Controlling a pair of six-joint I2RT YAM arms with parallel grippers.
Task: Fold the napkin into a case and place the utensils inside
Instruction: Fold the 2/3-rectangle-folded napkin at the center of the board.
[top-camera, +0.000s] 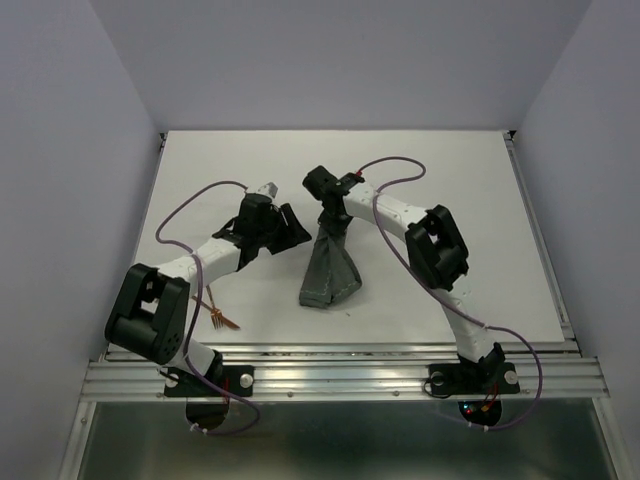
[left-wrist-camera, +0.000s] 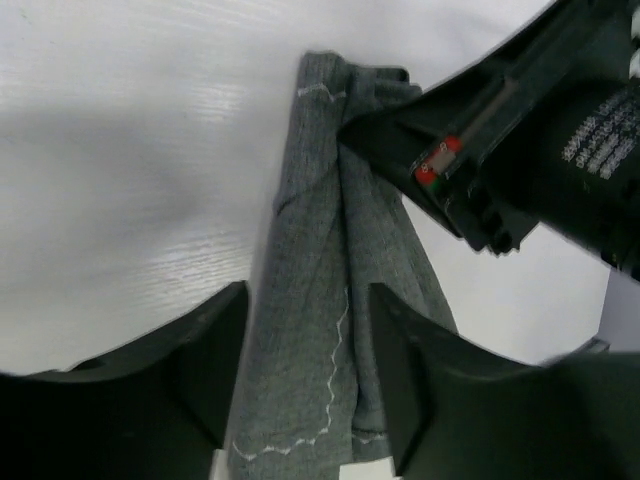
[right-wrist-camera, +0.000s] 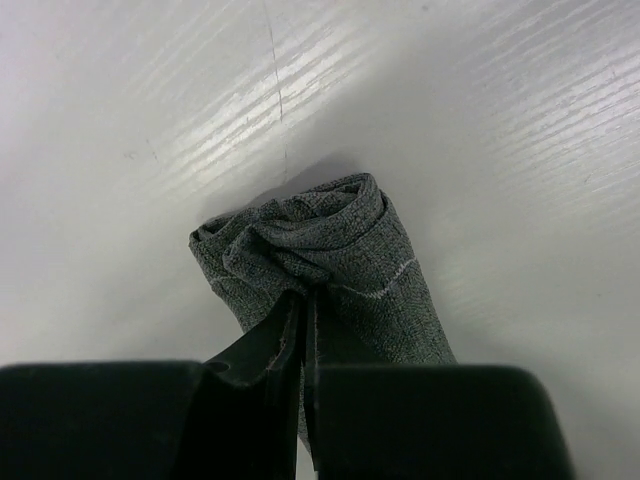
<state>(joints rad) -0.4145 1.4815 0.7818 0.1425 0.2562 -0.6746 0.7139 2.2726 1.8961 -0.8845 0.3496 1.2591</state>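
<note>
Closest in, my R gripper pinches napkin top, cloth hanging w/ long axis 12–6, while my L gripper, released, has it at 3–4.

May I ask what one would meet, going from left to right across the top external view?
utensils → left gripper → napkin → right arm's elbow. The right gripper, shut on the napkin's top, overlaps it, so I leave it out.
</note>
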